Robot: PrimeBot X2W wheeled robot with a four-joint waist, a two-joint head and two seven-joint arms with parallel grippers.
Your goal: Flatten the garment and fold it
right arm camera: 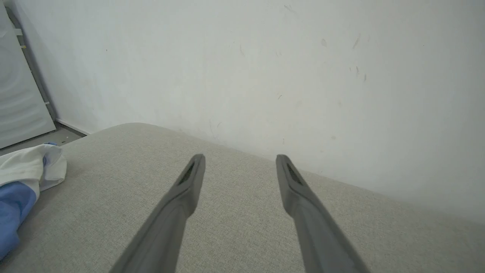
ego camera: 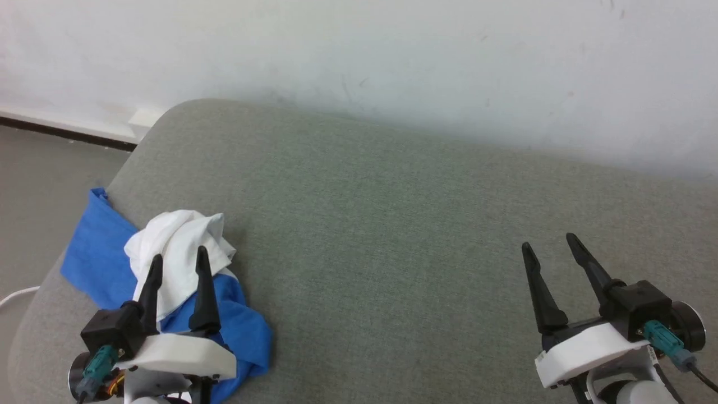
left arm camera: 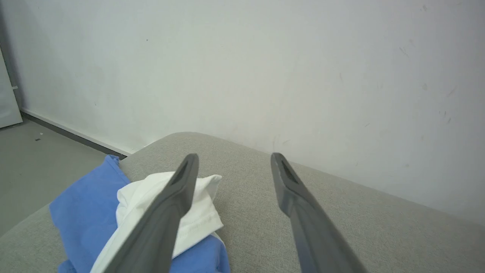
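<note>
The garment (ego camera: 168, 264) lies bunched in a heap at the left end of a grey cushioned surface (ego camera: 392, 213), white cloth on top and bright blue cloth spread beneath, one blue part hanging over the left edge. My left gripper (ego camera: 178, 257) hovers over the heap, open, with nothing between its fingers. In the left wrist view the garment (left arm camera: 91, 216) sits under the left finger of my left gripper (left arm camera: 235, 156). My right gripper (ego camera: 549, 240) stands open far to the right above bare cushion. The right wrist view has the garment (right arm camera: 26, 178) at its left edge, well away from my right gripper (right arm camera: 240, 157).
A white wall (ego camera: 392, 56) runs close behind the cushion's far edge. Grey floor (ego camera: 39, 185) lies to the left, with a dark skirting strip (ego camera: 61, 133) and a white cable (ego camera: 17, 295). A pale panel (right arm camera: 19, 94) stands at the far left.
</note>
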